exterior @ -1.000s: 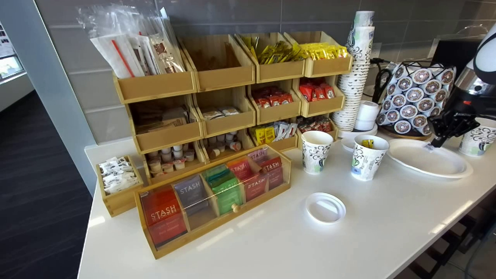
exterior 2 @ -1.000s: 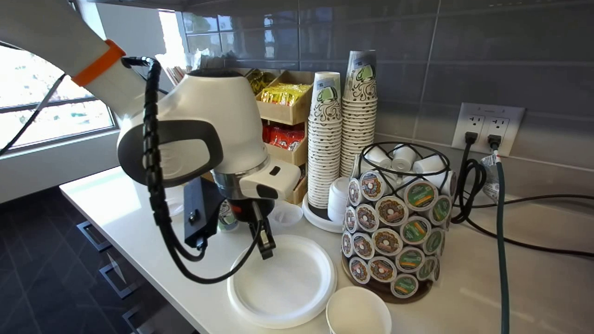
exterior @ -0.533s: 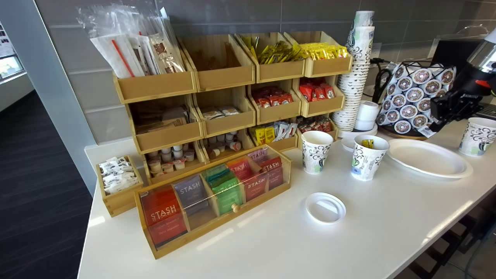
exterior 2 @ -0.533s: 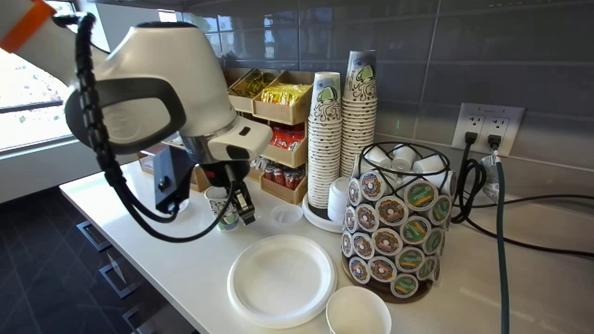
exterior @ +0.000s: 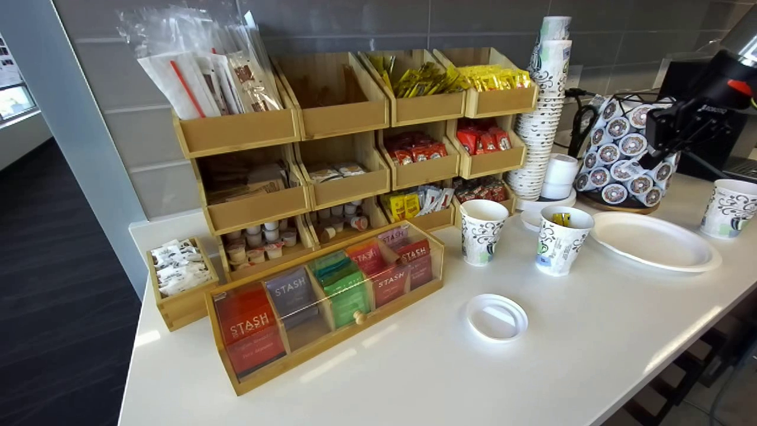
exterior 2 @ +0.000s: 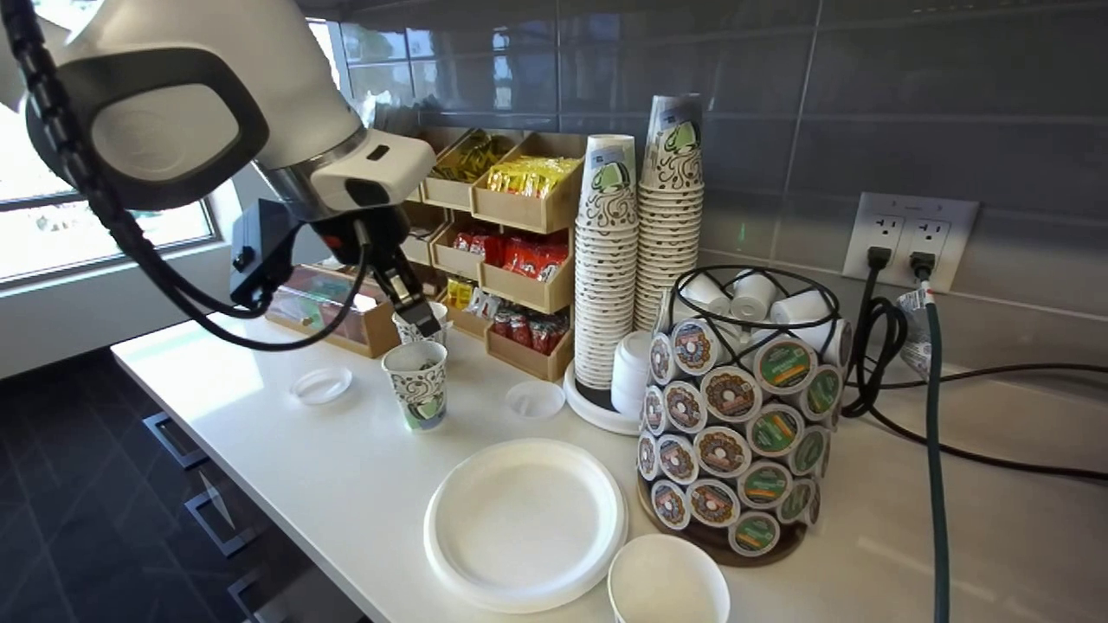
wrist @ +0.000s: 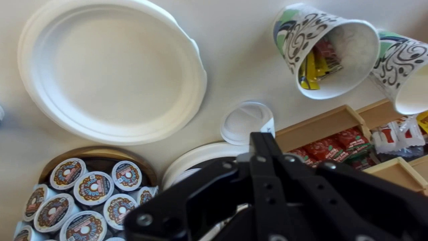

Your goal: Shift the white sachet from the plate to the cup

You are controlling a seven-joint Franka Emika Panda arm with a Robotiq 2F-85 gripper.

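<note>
The white sachet (wrist: 268,127) has just come up off the plate (exterior 2: 524,523): a second ago the pincer (wrist: 262,138) was down over it, and now it hangs well above the worktop (exterior: 402,367), higher and further left in both exterior views. The pincer is pressed together with the sachet pinched at its tips; in the wrist view a pale corner pokes out past them, just right of centre. In an exterior view the sachet shows faintly against the coffee pods (exterior: 633,144), at the upper right.

For the task, that should mean the pick is done, the carry is under way and the drop is to come. The goal looks to be the cup (exterior 2: 417,385) holding yellow and red packets (wrist: 310,72), upper right in the wrist view, since the pincer has drifted toward its side. The pictures don't settle that, though: a dark-green-marked paper cup (exterior: 727,207) also stands near the plate, at the right edge of the frame. The pincer appears above the rim of the packet-filled one, left of centre, but whether it is truly over the opening I cannot tell. How much of the sachet is gripped is hidden, so a brush against the rim could perhaps twist it; the next move calls for centring before letting go.
</note>
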